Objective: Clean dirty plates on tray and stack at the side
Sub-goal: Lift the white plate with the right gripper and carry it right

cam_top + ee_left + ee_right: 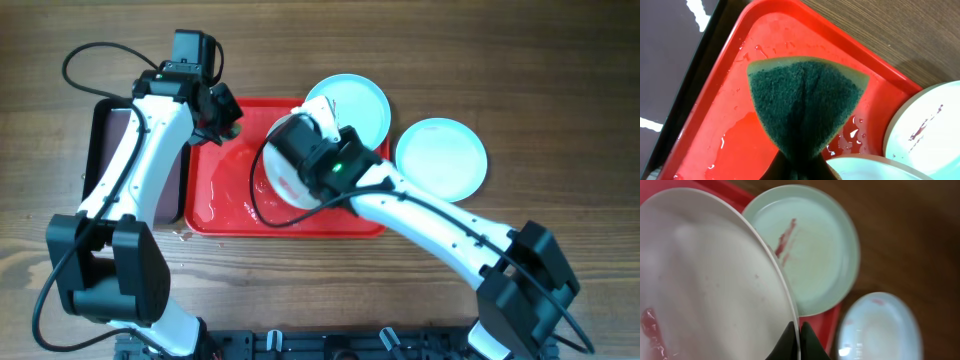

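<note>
Right gripper (799, 339) on rim of tilted white plate (705, 280)

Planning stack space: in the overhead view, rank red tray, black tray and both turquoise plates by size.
1. red tray
2. black tray, partly under the left arm
3. turquoise plate on the table and turquoise plate at the tray's corner: look alike, not ranked.

You're looking at a robotics lab bench: left arm (130, 170) and right arm (440, 225) mounted at the wooden desk's (560, 60) near edge, black rail (330, 345) between, cable (90, 50) looping loose.
</note>
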